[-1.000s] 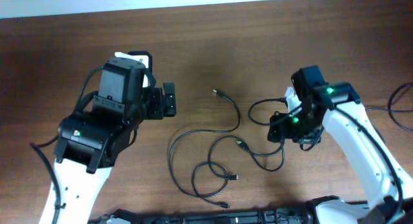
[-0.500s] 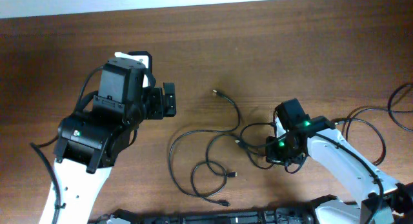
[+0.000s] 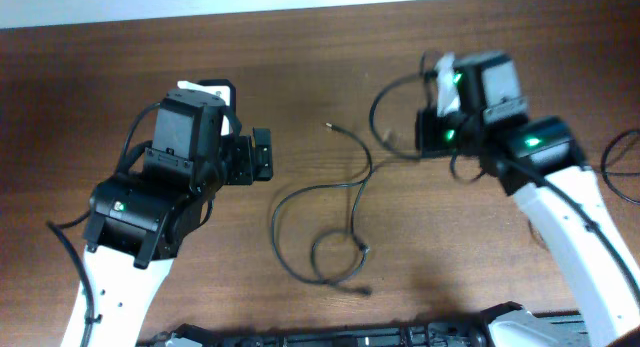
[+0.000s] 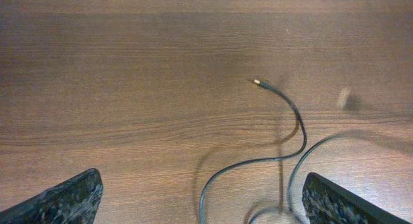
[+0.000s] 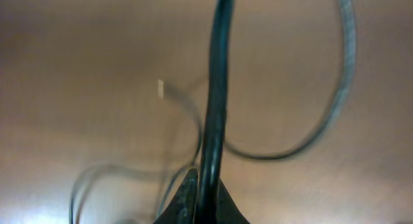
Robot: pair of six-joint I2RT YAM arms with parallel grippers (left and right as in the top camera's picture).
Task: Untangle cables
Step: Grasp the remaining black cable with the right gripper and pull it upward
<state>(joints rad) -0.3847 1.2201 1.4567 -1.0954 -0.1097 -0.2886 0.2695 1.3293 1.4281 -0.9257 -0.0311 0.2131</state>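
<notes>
Thin black cables (image 3: 352,202) lie in loops on the brown table, with one plug end (image 3: 328,127) at the far side and another (image 3: 365,290) near the front. My right gripper (image 3: 428,130) is raised above the table at the far right. It is shut on one cable (image 5: 216,108), which runs up between its fingers (image 5: 187,198) and arcs away in a loop (image 3: 378,105). My left gripper (image 4: 203,180) hovers open over the table, left of the cables. A plug tip (image 4: 257,82) and a curved cable (image 4: 298,124) lie ahead of it.
Thicker black arm wires (image 3: 622,165) hang at the right edge. The table's far edge meets a white strip (image 3: 300,2) at the top. The left arm's body (image 3: 150,207) covers the table's left part.
My right gripper has shut on a cable in the tangle, then lifted it up and away toward the far side, pulling the loops out. The left arm has not moved.
</notes>
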